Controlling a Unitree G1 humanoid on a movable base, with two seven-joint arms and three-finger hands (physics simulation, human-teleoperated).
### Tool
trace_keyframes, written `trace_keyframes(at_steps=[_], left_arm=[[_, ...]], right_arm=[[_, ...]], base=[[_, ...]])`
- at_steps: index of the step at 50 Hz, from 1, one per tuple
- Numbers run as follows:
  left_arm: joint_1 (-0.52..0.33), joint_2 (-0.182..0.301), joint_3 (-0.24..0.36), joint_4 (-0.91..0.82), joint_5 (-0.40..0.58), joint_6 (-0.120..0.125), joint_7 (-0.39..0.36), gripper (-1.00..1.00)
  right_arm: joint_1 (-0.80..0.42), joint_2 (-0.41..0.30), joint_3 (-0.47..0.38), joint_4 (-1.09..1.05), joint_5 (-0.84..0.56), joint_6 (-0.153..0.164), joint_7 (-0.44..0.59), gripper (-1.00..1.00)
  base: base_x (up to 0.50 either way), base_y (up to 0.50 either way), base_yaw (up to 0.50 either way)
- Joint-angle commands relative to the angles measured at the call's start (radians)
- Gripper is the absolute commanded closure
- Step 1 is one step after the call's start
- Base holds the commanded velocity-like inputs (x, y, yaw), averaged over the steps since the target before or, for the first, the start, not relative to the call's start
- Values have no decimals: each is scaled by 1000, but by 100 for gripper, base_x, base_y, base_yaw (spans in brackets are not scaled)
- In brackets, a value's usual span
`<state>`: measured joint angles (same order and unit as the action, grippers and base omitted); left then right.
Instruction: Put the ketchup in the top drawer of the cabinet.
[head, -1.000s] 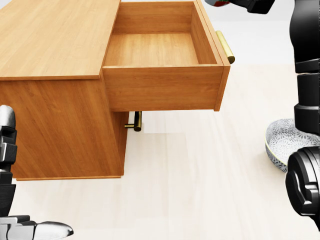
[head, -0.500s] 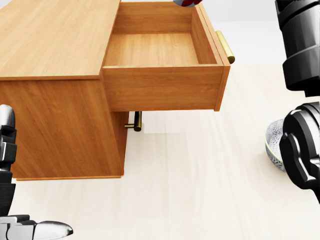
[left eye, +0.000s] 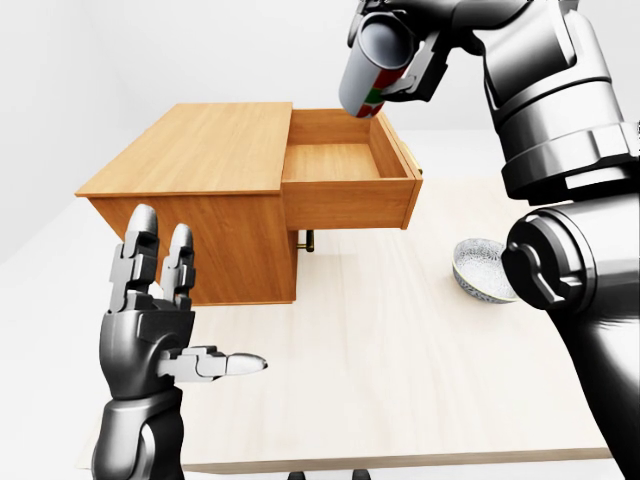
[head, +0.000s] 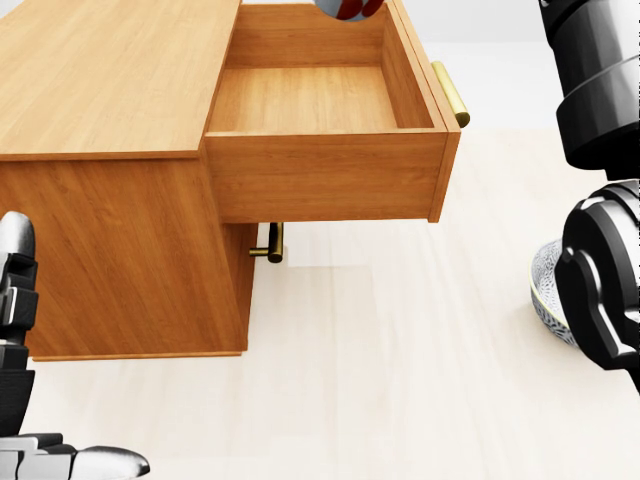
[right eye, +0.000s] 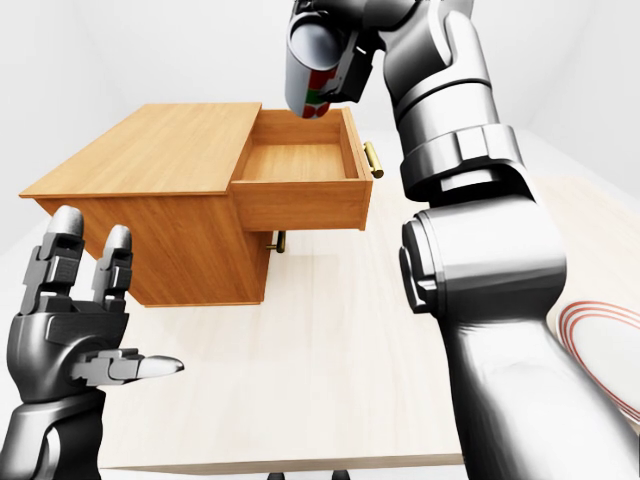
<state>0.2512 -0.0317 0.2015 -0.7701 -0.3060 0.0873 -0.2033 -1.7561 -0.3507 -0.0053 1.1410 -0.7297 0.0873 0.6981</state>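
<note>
My right hand (left eye: 400, 40) has its fingers wrapped round the ketchup (left eye: 368, 70), closed on the upper part of the bottle, and I'm holding it high and tilted, its lower end pointing down toward the top drawer (left eye: 345, 170). In the left-eye view the bottle hangs over the far right corner of that drawer, clear of the wood, touching nothing but my fingers. In the head view only the bottle's rounded end pokes in at the top edge, above the drawer's far wall.

The drawer is pulled right out of the cabinet (left eye: 200, 190), its floor bare and its brass handle (head: 450, 93) sticking out on the right side. My left hand (left eye: 150, 320) is low on the left of the view, fingers spread upright, thumb out, holding nothing and well away from the cabinet.

A patterned bowl (left eye: 482, 270) sits on the table (left eye: 380, 380) to the right, half hidden by my own right arm.

So I reckon I'm at the carry-over step, bottle nearly above its target. Next I judge I need to bring it inward over the drawer's floor, lower it past the walls, then let go.
</note>
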Motion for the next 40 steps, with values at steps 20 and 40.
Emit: trace_keyframes(at_steps=[20,40], left_arm=[[3,-1,-5,-10,5,0,2,-100],[4,-1,-3,-3,2,0,-4,-100]], right_arm=[[31,16,-1,23,2,0,0,100],[64,43,3,29,2,0,0,100]], base=[[0,0,0],[0,0,0]])
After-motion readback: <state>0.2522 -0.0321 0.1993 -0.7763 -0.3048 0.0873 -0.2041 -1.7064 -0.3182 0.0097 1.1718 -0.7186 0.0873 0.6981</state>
